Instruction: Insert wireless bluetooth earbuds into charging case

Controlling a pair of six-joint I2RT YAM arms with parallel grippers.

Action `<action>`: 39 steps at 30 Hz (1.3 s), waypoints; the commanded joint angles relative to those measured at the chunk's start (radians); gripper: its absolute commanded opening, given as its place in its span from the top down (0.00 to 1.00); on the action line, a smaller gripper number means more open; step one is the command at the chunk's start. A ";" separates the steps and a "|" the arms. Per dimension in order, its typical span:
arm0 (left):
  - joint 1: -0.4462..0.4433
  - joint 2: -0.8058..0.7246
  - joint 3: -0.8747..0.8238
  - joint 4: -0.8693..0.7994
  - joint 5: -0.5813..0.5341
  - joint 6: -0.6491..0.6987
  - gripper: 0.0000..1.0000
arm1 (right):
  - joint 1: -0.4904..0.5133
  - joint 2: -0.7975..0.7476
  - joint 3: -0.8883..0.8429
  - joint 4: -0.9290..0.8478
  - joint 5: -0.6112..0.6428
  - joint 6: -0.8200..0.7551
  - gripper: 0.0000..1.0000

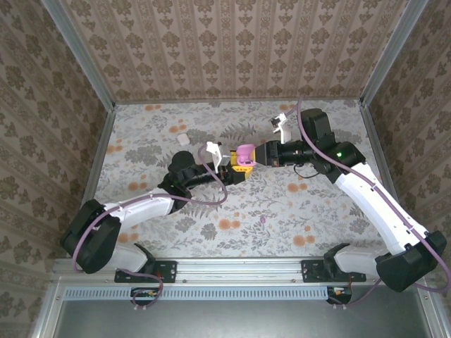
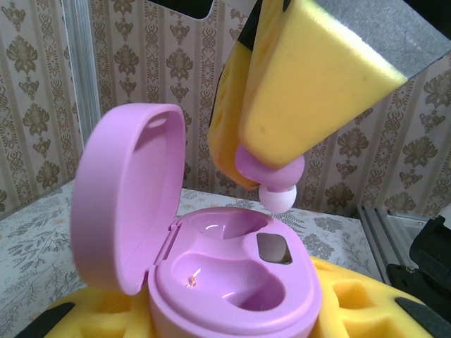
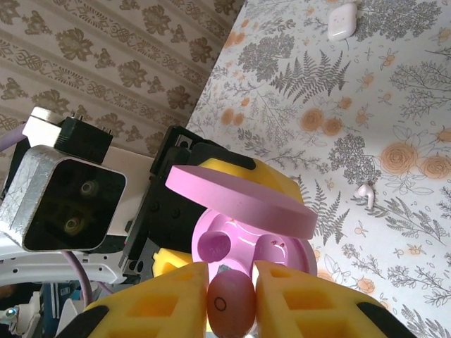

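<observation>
— At mid-table, what is held up off the cloth?
— The pink case [image 1: 245,152], with its lid [image 2: 130,197] open. The left gripper [image 1: 236,169] comes in from 8 o'clock, and its yellow pads [image 2: 352,296] are clamped on the base of the case, one on each side.
— And the right gripper?
— The right gripper [image 3: 230,282] reaches in from 3 o'clock, its fingers pinched on a pink bud [image 3: 229,304]. In the left wrist view that bud hangs tip-down just above the far well [image 2: 218,229], close to the rim. I cannot tell whether it touches.
— Anything in the way?
— The lid stands nearly upright at 9 o'clock of the wells, beside the bud rather than under it. The right gripper's thick finger [image 2: 310,84] looms over the case from 1 o'clock. From the right wrist, the lid runs across the case like a shelf and covers the far part of the wells.
— What lies around on the table [image 1: 211,225]?
— A white case [image 1: 184,139], which looks closed, sits at 10 o'clock of the pink one, well apart. A white bud [image 3: 365,191] lies loose on the cloth, at 3 o'clock of the pink case in the right wrist view. In the top view a small pink speck [image 1: 262,220] lies at 5 o'clock, toward the near edge. It may be another bud, but it is too small to be sure.
</observation>
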 commanded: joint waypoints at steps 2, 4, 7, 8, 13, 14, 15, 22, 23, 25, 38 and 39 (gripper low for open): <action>-0.009 -0.003 0.033 0.039 0.023 -0.016 0.65 | 0.008 0.015 0.026 -0.017 0.018 -0.031 0.75; -0.009 -0.006 0.033 0.039 0.025 -0.016 0.65 | 0.009 0.017 0.022 -0.014 0.022 -0.033 0.75; -0.009 -0.006 0.034 0.039 0.028 -0.018 0.65 | 0.010 0.016 0.019 -0.009 0.034 -0.033 0.75; -0.009 -0.006 0.034 0.038 0.029 -0.019 0.65 | 0.011 0.015 0.017 -0.004 0.036 -0.030 0.75; -0.009 -0.005 0.037 0.039 0.034 -0.020 0.65 | 0.011 0.014 0.016 0.010 0.042 -0.027 0.75; -0.009 -0.005 0.039 0.038 0.034 -0.021 0.65 | 0.013 0.015 0.016 0.012 0.042 -0.025 0.75; -0.008 -0.005 0.039 0.038 0.035 -0.022 0.65 | 0.014 0.014 0.015 0.014 0.042 -0.024 0.75; -0.009 0.001 0.041 0.042 0.032 -0.025 0.65 | 0.024 0.014 0.010 0.044 0.028 -0.013 0.76; -0.009 0.000 0.042 0.042 0.031 -0.025 0.65 | 0.025 0.014 0.010 0.044 0.029 -0.013 0.76; -0.009 0.001 0.042 0.044 0.032 -0.025 0.65 | 0.025 0.013 0.010 0.033 0.042 -0.019 0.76; -0.010 -0.004 0.044 0.051 0.032 -0.030 0.65 | 0.026 0.006 0.022 -0.020 0.097 -0.063 0.71; -0.010 -0.005 0.044 0.051 0.030 -0.031 0.65 | 0.025 0.007 0.024 -0.021 0.096 -0.063 0.70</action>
